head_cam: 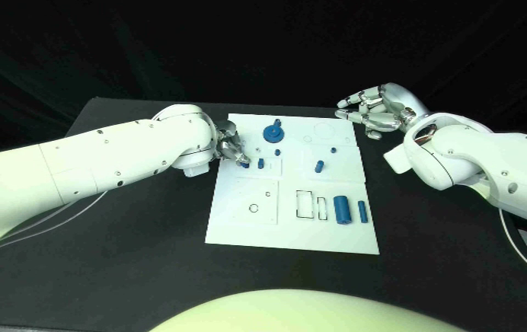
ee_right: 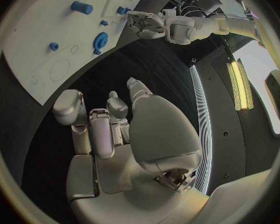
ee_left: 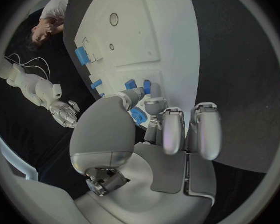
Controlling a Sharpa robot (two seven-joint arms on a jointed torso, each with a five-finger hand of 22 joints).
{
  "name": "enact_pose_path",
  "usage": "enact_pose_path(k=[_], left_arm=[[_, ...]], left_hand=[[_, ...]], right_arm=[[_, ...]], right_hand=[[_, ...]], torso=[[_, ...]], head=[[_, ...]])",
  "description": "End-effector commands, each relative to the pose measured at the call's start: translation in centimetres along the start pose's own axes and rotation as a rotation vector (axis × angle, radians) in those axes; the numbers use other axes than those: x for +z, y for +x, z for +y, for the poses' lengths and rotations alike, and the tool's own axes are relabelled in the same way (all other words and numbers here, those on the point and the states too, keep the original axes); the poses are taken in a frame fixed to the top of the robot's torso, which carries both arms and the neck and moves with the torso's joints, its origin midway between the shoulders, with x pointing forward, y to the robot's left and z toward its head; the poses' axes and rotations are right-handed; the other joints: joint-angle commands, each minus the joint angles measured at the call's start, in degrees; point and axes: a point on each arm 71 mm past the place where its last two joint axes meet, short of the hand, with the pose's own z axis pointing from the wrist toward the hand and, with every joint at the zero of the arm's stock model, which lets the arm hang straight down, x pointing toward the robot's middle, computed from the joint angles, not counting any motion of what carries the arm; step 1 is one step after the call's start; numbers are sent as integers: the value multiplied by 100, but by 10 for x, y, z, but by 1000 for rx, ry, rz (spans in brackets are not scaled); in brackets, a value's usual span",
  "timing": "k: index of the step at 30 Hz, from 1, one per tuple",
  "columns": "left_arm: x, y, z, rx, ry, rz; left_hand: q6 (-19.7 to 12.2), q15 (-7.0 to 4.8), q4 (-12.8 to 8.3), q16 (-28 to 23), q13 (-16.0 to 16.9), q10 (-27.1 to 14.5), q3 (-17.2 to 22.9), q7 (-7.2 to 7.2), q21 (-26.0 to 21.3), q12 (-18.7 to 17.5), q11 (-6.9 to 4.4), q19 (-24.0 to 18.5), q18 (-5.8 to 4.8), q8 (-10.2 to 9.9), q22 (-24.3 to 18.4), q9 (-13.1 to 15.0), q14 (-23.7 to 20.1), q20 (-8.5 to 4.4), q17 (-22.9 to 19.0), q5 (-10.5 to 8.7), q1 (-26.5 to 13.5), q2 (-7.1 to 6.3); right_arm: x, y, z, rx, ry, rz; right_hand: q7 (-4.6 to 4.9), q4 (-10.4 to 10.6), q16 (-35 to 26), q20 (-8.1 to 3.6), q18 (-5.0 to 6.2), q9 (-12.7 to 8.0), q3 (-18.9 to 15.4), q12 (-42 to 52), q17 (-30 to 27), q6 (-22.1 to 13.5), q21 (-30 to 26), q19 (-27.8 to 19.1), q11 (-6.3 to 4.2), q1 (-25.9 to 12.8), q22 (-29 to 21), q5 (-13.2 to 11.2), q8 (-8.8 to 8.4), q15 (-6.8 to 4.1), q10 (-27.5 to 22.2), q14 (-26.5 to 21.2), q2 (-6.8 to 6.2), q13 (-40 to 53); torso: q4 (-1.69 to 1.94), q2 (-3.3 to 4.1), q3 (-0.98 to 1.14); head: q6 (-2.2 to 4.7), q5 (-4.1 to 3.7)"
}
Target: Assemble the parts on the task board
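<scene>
At the left edge of the white task board (head_cam: 295, 218), which is your landmark, your left hand (head_cam: 230, 148) hangs low over the board's far-left region, close beside a small blue part (head_cam: 261, 163). In the left wrist view its fingers (ee_left: 171, 129) are curled down toward a blue part (ee_left: 137, 115) at their tips, but whether they actually pinch it cannot be told. Your right hand (head_cam: 373, 111) floats off the board's far-right corner, fingers (ee_right: 99, 129) loosely bent and holding nothing.

To do this step well, you should probably confirm the pinch before lifting, then carry the part straight up so it stays square to its seat.

Other blue parts sit further along the board: a gear-like part with a peg (head_cam: 273, 132) lies flat near the far edge, and a long cylinder (head_cam: 342, 209) lies flat toward the near-right, its long axis running from the near edge to the far edge.
</scene>
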Motion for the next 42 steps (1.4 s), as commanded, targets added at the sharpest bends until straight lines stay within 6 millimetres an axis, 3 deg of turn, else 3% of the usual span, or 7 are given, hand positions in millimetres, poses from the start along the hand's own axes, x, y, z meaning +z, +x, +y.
enact_pose_path(k=[1,23,42], left_arm=[[1,3,0,14,-19,31],[2,2,0,2,-32,17],[3,1,0,-1,-39,13]], left_hand=[[18,-36,-731,22,14,41,723,-74,22,31,-11,252,-30,19,673,1,457,-36,1104,-2,-61,-4],[159,-99,-407,24,190,107,261,-179,54,143,-90,272,-41,95,730,90,459,-76,1107,-99,-510,-37],[181,-106,-334,24,212,108,130,-188,54,157,-96,272,-41,106,732,110,459,-80,1108,-116,-578,-45]], right_arm=[[0,1,1,0,-10,12],[0,1,1,-1,-8,9],[0,1,1,-2,-4,7]], right_hand=[[-2,0,-36,-16,67,-6,-21,3,262,-2,-22,-39,10,-68,-4,32,32,-34,-14,267,-11,1],[-2,0,-36,-16,67,-6,-21,3,262,-2,-22,-39,10,-68,-4,32,32,-34,-14,267,-11,1],[-3,7,-45,-17,69,-15,-30,-1,251,-1,-34,-40,9,-76,-8,35,36,-35,-19,266,-11,-8]], torso=[[0,-2,0],[4,-5,-3],[3,-1,-1]], head=[[-2,-3],[-15,-18],[-9,-20]])
